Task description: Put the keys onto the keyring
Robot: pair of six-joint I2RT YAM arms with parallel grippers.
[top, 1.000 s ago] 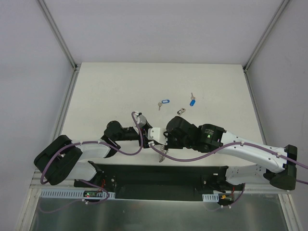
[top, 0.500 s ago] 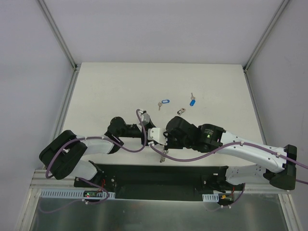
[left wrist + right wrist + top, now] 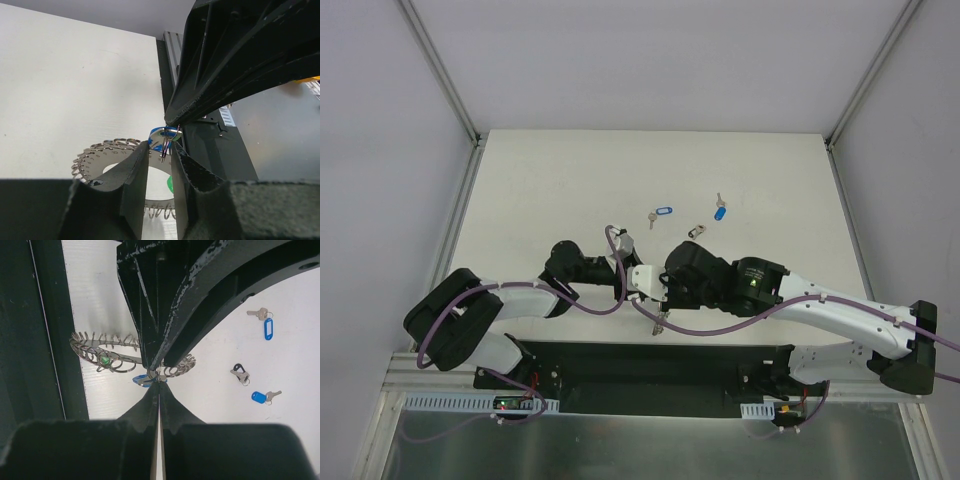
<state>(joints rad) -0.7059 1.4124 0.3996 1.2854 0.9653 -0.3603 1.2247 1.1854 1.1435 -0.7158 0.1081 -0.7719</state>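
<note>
Right claw (image 3: 159, 385): closed to a point. A key with a blue tag (image 3: 142, 380) is pinched at the fingertips, close to its small loop.
Left claw (image 3: 160, 149): nearly closed. The ring (image 3: 97, 351) is judged not to be clamped by its toothed rim between the fingers.
Position of held parts: the key is held just beside the ring's rim, next to the left claw's fingertips. Whether key and ring touch cannot be told. Both are located over the near part of the table (image 3: 570, 180).
Loose keys: three are lying farther out on the table, well apart from the claws. One has a blue tag (image 3: 663, 212), one a dark tag (image 3: 696, 232) and one a blue tag (image 3: 720, 212).
Handling, key: judged light, stiff and smooth. The tag is expected to swing on its loop, so the metal head should be gripped, not the plastic.
Handling, ring: judged thin, stiff across its flat faces and springy along the coils. It should be held at the rim, away from the point where a key is to be fed in.
Risk: a small, slick key may be twisted out of a fingertip pinch.
</note>
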